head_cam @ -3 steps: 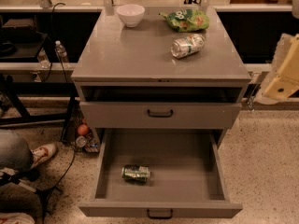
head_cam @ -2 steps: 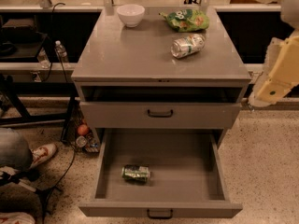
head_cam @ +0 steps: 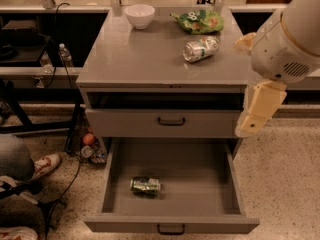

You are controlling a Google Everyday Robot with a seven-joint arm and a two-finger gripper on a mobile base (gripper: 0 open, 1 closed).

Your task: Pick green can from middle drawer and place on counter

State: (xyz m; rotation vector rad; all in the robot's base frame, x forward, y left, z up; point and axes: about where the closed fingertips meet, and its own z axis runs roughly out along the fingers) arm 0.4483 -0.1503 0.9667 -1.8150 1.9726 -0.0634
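Observation:
The green can [head_cam: 145,186] lies on its side on the floor of the open middle drawer [head_cam: 195,176], left of its middle and near the front. The counter [head_cam: 140,56] is the grey cabinet top above. My gripper [head_cam: 256,111] hangs from the white arm at the right, beside the cabinet's right edge at the height of the closed upper drawer. It is well above and to the right of the can and holds nothing that I can see.
On the counter are a paler dented can [head_cam: 200,48], a white bowl [head_cam: 139,15] and a green snack bag [head_cam: 198,21]. A closed drawer [head_cam: 170,121] sits above the open one. A person's shoe [head_cam: 44,164] and cables lie at the left.
My arm has swung in from the right edge, leftward and lower, and now fills more of the upper right. The can and the drawer have not moved.

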